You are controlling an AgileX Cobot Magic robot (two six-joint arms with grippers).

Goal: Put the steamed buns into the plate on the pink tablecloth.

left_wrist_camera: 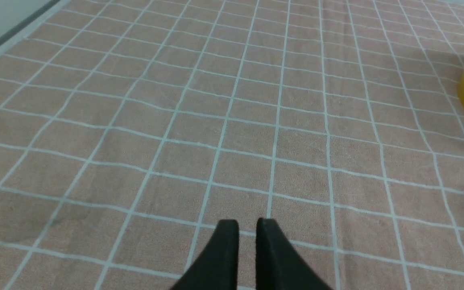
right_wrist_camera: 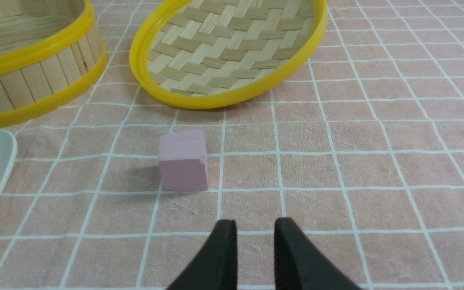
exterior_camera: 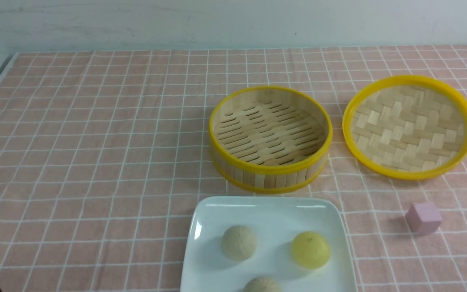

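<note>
Three buns lie in the plate (exterior_camera: pixel 270 202) nearest us: one pale bun (exterior_camera: pixel 263 284) cut off by the near edge of our front view, another pale bun (exterior_camera: pixel 239 243) a little beyond it towards our left, and the yellow bun (exterior_camera: pixel 310 250) towards our right. Both our tools, the left tool (left_wrist_camera: pixel 247 225) and the right tool (right_wrist_camera: pixel 255 225), stand with their fingers apart, nothing between them, over the pink tablecloth (exterior_camera: pixel 75 162). We judge the placing to be done, so the step in hand is to finish cleanly: we do well to keep both tools off the buns, which look round enough to roll if nudged, and to draw any arm back clear of the plate's raised rim before swinging it aside. Should we want the buns better spread, a light, low grip across the middle of one would serve, as a hard squeeze might dent it. Beyond the plate on the right sits the pink cube (exterior_camera: pixel 423 218), on the cloth and outside any container; we see no call to touch it. Farther off, just behind the plate, the steamer basket (exterior_camera: pixel 270 168) stands upright and uncovered, its slatted floor bare, and beside it on the right rests the woven lid (exterior_camera: pixel 410 127), with nothing on its weave.
</note>
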